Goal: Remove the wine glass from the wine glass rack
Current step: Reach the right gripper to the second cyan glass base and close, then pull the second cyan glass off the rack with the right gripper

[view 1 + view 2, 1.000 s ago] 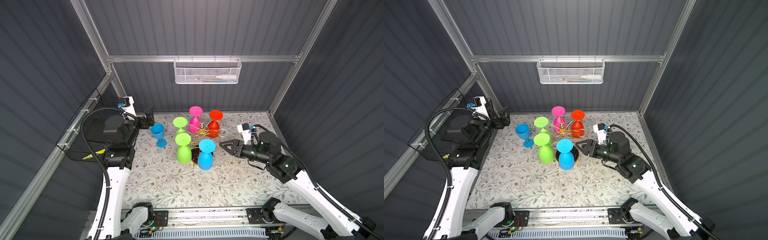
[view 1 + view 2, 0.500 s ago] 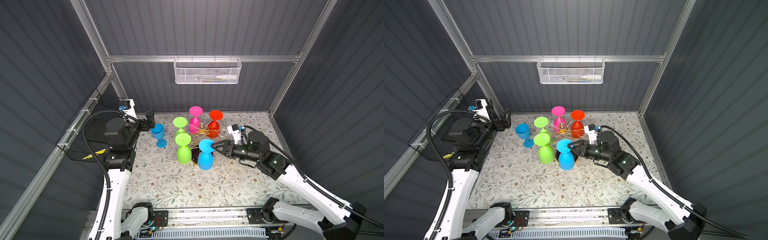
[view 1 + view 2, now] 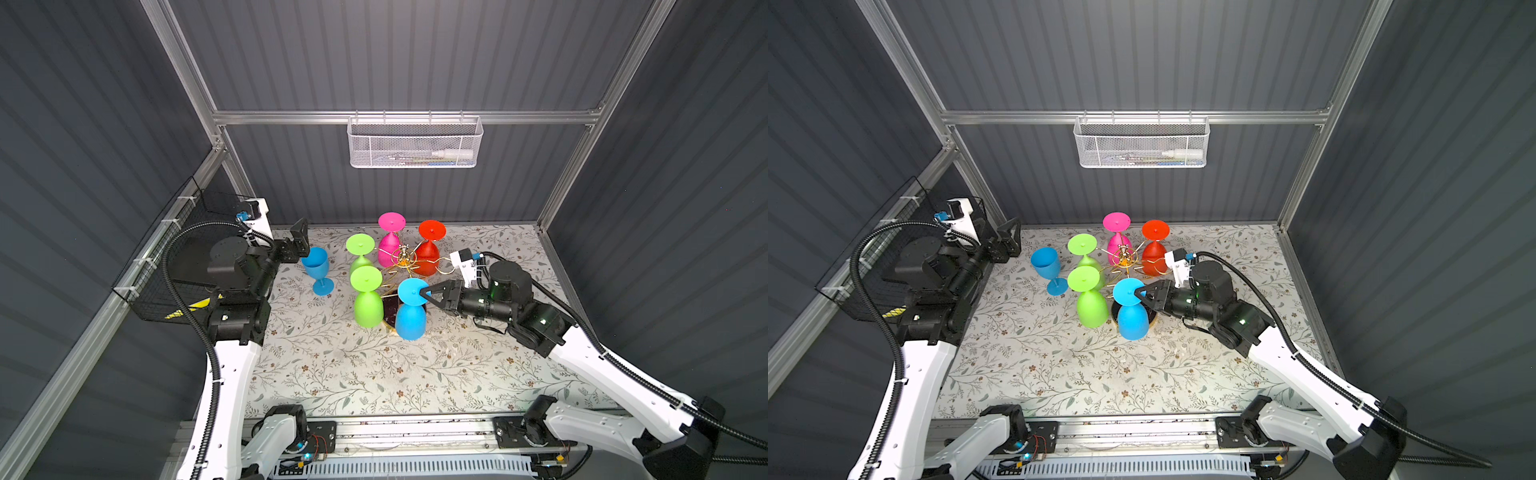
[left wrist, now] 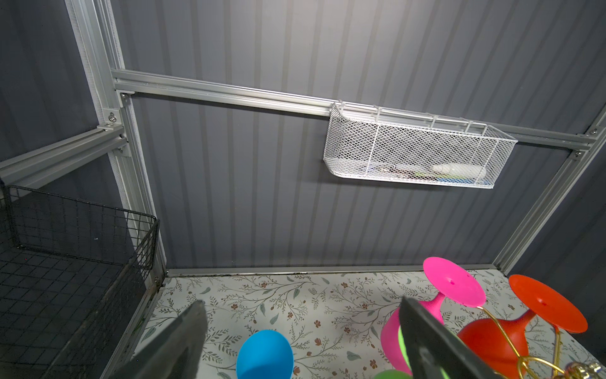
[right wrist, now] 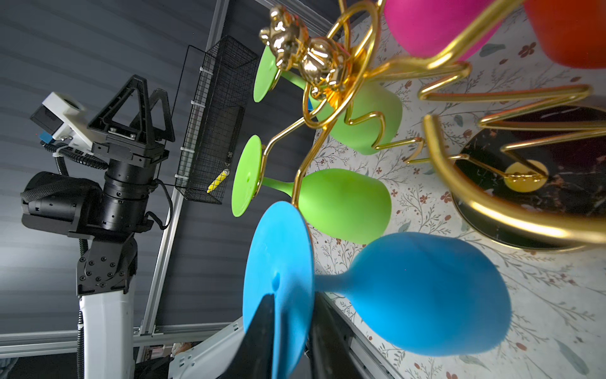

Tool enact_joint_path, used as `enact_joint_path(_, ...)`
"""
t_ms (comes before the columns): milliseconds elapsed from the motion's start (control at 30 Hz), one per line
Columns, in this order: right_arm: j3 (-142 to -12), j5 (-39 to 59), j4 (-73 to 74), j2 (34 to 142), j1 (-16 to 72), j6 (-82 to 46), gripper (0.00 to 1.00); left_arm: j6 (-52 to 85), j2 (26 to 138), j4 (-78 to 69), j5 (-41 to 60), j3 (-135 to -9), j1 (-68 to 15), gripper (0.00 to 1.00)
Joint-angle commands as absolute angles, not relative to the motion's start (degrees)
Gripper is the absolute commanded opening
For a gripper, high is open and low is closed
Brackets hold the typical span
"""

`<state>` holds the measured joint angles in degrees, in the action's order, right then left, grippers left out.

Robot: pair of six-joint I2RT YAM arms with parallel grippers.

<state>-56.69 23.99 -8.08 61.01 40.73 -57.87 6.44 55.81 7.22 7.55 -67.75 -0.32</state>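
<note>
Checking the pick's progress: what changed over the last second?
The right gripper reached inward to the gold wire wine glass rack and closed on the round foot of the hanging blue plastic wine glass. The open left gripper and the rack stayed put.

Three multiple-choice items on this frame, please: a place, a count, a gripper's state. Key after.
1. Where does the upright blue glass stand? A) on the table, left of the rack in both top views B) in the white mesh basket C) on the rack's base
2. How many glasses hang on the rack? A) three B) five C) seven
3. The left gripper is: A) open, empty B) shut, empty C) shut on the rack's wire
Key: 1 A, its foot rests on the table; 2 B, two green glasses, pink glass, red glass, hanging blue glass; 3 A, its fingers stand apart around nothing.
</note>
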Motion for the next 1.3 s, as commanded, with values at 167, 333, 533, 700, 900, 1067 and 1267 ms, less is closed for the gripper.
enact_joint_path(167,-57.97,24.34,-6.28,60.51,41.08,-58.79,0.06,5.06,54.25,7.52,7.03,-67.48,0.0,0.94)
enact_joint_path(333,-58.0,24.36,-6.24,60.03,41.02,-59.57,0.03,5.19,53.79,7.82,6.9,-67.58,0.0,0.94)
enact_joint_path(533,-58.1,25.38,-5.8,59.52,41.0,-60.64,0.0,5.65,53.35,8.17,7.19,-67.87,0.0,0.94)
enact_joint_path(700,-57.99,26.1,-4.89,59.42,41.03,-61.53,0.0,6.24,53.2,8.17,7.47,-67.83,0.0,0.94)
enact_joint_path(900,-58.88,26.54,-4.55,59.33,41.05,-61.87,0.0,6.66,52.66,8.26,7.64,-68.04,0.0,0.94)
enact_joint_path(1067,-59.68,26.63,-4.5,59.42,41.06,-61.78,0.0,7.46,52.43,8.83,8.43,-67.96,0.0,0.95)
enact_joint_path(1267,-60.46,26.71,-3.97,59.66,41.06,-61.71,0.0,9.2,52.39,10.25,10.31,-68.6,0.0,0.94)
